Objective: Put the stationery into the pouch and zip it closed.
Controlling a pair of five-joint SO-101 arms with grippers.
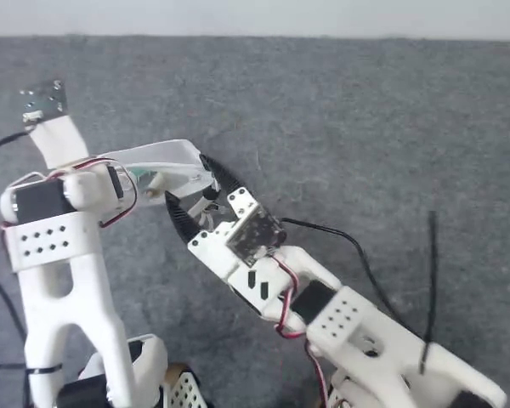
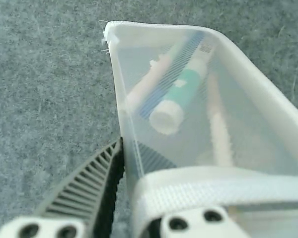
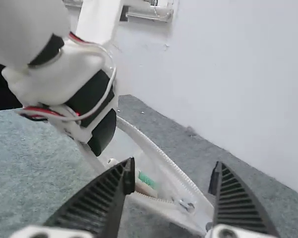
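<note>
Left of centre, the translucent pouch [image 1: 157,158] is held off the grey table [image 1: 365,110] by the left gripper [image 2: 130,198], whose jaws are pinched shut on one edge of it. Through the pouch wall the stationery can be seen already inside: a teal-banded stick [image 2: 178,99], a blue-striped pen [image 2: 170,75] and pale pens beside them. The right gripper [image 3: 174,164] stands with its jaws spread wide and empty, one on each side of the pouch's zip end, with the zipper pull [image 3: 185,204] lying between them but not touched. How far the zip is already drawn cannot be told.

Judged stage: loading is done and the zip closure is in hand.

Hazards:
- The small pull may be missed, so that the jaws close on fabric or zip teeth.
- A tug along the zip could slide the thin edge out of the left grip, since the pouch is held at one edge alone.
- Tilting the pouch before the zip is shut could let the stationery spill.
</note>
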